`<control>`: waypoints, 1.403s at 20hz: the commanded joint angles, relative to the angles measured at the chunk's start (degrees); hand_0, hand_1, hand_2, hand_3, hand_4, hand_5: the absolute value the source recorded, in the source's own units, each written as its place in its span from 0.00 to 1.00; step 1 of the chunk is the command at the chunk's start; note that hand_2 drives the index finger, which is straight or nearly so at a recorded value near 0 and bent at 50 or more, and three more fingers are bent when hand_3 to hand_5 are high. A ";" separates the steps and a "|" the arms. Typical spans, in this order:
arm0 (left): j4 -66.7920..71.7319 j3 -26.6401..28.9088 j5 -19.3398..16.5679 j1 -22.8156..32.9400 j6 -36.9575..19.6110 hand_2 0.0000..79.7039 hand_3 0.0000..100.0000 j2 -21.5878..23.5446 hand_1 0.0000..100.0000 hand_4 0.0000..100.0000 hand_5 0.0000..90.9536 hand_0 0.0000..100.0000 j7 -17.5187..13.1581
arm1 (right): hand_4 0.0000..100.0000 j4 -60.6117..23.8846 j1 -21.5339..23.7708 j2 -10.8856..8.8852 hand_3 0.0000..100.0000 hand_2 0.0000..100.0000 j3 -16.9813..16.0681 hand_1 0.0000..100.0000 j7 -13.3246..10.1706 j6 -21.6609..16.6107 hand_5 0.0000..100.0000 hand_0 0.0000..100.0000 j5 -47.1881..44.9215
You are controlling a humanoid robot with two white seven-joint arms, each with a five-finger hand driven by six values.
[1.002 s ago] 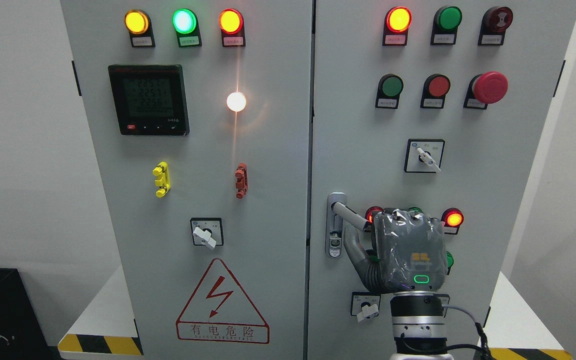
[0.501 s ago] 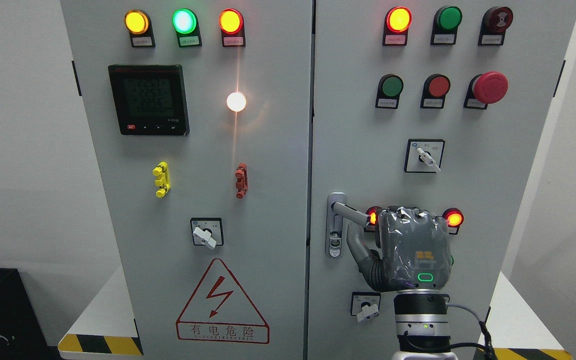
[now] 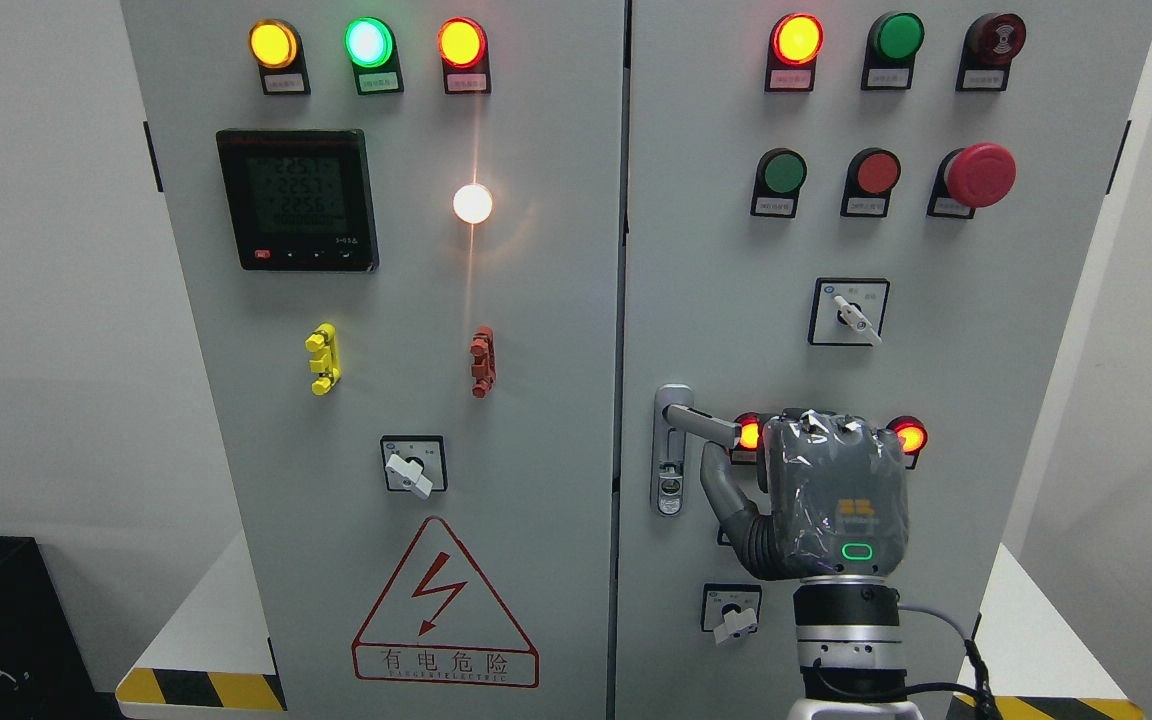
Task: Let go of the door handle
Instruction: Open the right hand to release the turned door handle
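Note:
The metal door handle sits on the right cabinet door, its lever pointing right and slightly down from a lock plate. My right hand, grey with a green light on its back, rises from the bottom edge just right of the lever. The lever's end shows free, with a lit red lamp between it and the hand. The thumb stands below the lever, its tip close up under it. The hand is closed and holds nothing. The left arm is out of view.
The right door carries a red mushroom stop button, push buttons, a rotary switch and a lower switch. The left door has a meter, lamps and a hazard triangle. Yellow-black floor stripes mark the base.
My right hand has shifted slightly right and up, still at the handle. The lever's end and the red lamp beside it now show clear of the hand.

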 commanded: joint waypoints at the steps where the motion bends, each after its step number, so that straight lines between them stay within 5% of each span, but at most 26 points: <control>1: -0.01 0.00 -0.05 0.97 -0.05 0.00 0.00 0.00 0.56 0.00 0.00 0.12 0.02 | 1.00 -0.18 -0.08 -0.10 1.00 0.95 -0.25 0.46 0.02 0.00 1.00 0.51 0.04; 6: -0.01 0.00 -0.05 0.97 -0.05 0.00 0.00 0.00 0.56 0.00 0.00 0.12 0.02 | 1.00 -1.24 0.89 -0.19 1.00 0.95 -0.16 0.45 -0.16 -0.09 1.00 0.52 -0.05; 13: -0.01 0.00 -0.05 0.97 -0.05 0.00 0.00 0.00 0.56 0.00 0.00 0.12 0.02 | 0.99 -5.97 9.22 -0.89 1.00 0.91 -0.24 0.43 -1.73 -1.75 0.98 0.54 -0.57; 17: -0.01 0.00 0.03 0.97 -0.05 0.00 0.00 0.00 0.56 0.00 0.00 0.12 0.02 | 0.90 -12.30 15.73 -0.98 0.97 0.74 -2.61 0.41 -3.76 -5.35 0.88 0.50 -0.75; 20: 0.08 0.00 -0.05 0.97 -0.05 0.00 0.00 0.00 0.56 0.00 0.00 0.12 0.02 | 0.68 -14.69 18.38 -0.54 0.70 0.51 -10.76 0.39 -5.25 -14.29 0.66 0.49 -1.10; 24: -0.01 0.00 -0.05 0.97 -0.05 0.00 0.00 0.00 0.56 0.00 0.00 0.12 0.02 | 0.47 -14.43 18.03 -0.80 0.40 0.25 -26.67 0.36 -5.43 -33.00 0.52 0.49 -11.26; 26: -0.01 0.00 -0.05 0.97 -0.05 0.00 0.00 0.00 0.56 0.00 0.00 0.12 0.02 | 0.29 -14.25 17.94 -0.80 0.21 0.11 -30.64 0.33 -3.86 -37.95 0.34 0.49 -15.24; 28: 0.08 0.00 0.03 0.97 -0.05 0.00 0.00 0.00 0.56 0.00 0.00 0.12 0.02 | 0.16 -14.25 17.33 -0.80 0.11 0.03 -31.36 0.30 -3.32 -38.50 0.19 0.49 -17.17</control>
